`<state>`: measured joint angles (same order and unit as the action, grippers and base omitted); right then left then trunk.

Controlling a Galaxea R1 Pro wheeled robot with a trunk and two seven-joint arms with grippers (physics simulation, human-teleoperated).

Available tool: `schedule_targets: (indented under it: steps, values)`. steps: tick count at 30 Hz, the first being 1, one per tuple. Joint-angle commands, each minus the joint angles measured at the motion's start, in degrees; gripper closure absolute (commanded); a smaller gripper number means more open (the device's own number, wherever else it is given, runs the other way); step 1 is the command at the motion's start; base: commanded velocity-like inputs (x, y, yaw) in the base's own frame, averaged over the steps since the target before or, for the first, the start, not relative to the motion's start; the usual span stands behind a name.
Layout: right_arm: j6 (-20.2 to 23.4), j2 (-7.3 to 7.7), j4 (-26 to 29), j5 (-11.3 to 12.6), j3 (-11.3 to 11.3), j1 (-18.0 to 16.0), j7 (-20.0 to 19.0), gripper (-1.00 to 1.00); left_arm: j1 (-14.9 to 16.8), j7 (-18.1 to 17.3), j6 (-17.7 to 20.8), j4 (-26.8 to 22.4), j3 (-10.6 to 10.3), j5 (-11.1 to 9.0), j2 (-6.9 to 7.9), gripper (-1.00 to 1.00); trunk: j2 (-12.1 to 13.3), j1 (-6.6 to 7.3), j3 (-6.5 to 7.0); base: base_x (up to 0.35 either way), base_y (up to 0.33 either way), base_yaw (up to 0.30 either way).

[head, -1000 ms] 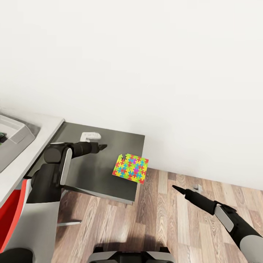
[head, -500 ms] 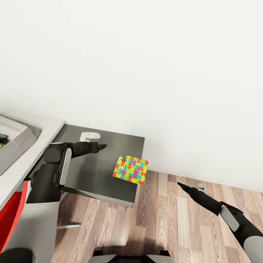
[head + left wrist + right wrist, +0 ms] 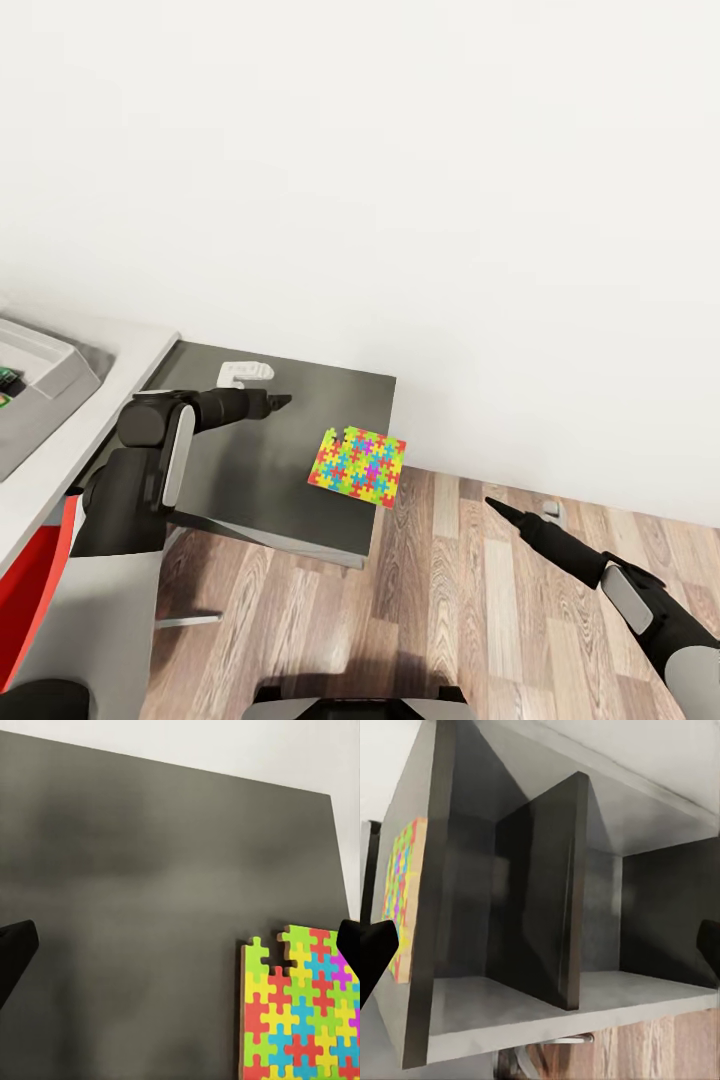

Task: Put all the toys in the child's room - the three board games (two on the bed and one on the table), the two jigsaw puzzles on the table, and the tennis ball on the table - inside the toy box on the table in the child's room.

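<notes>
Vs 0.5 s ago: almost no change. Right arm holds about the same pose, tip a touch lower/nearer; left arm unmoved; puzzle in same spot. Vs 1 s ago: right arm has swung right, tip a bit higher in view; whole view shifted slightly, so camera moved too.

Puzzle [image 3: 358, 465] lies flat on the dark cabinet top [image 3: 250, 470], about midway along its right side; puzzle's right edge sits at, maybe just over, the cabinet's right edge. One piece-shaped notch along its far edge, seen in left wrist view [image 3: 300, 1012].

Left gripper [image 3: 278, 402] hovers over cabinet top, left of and farther than the puzzle, apart from it. Fingers spread wide in wrist view, nothing between them.

Right gripper [image 3: 495, 508] is out over the wood floor [image 3: 470, 620], right of the cabinet, near but not touching. Fingers spread, empty. Its wrist cam looks at the cabinet's open right side: two cubbies split by a divider [image 3: 547, 892], puzzle edge [image 3: 403, 896] showing on top.

Small white object [image 3: 246, 372] at cabinet's far edge, by the wall.

Toy box [image 3: 45, 362] at far left on the pale counter [image 3: 60, 440], partly cut off; sth green inside, unclear.

Open room: bare cabinet top left of puzzle; clear floor right of and near the cabinet.
</notes>
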<state>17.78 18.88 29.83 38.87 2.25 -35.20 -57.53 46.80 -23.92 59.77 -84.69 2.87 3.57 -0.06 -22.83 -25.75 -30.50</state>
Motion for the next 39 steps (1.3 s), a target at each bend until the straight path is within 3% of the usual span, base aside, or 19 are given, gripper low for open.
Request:
schedule_targets:
  steps: [1, 12, 39]
  values:
    - [0.29, -0.03, -0.02, 0.41, 0.00, -0.03, -0.12, -1.00, 0.04, -0.43, 0.23, -0.04, 0.05, 0.38, -0.01, -1.00, -0.09, -0.03, -0.08, 0.000, 0.000, 0.000]
    - [-0.65, -0.21, -0.04, 0.50, -0.05, -0.04, -0.18, -1.00, 0.04, -0.43, 0.23, -0.04, -0.11, 0.38, -0.08, -1.00, -0.09, -0.03, 0.08, 0.000, 0.000, 0.000]
    - [-0.82, -0.33, -0.04, 0.42, -0.06, -0.03, -0.21, -1.00, 0.04, -0.43, 0.23, -0.04, -0.39, 0.46, -0.36, -1.00, -0.09, -0.03, 2.45, -0.038, 0.000, 0.000]
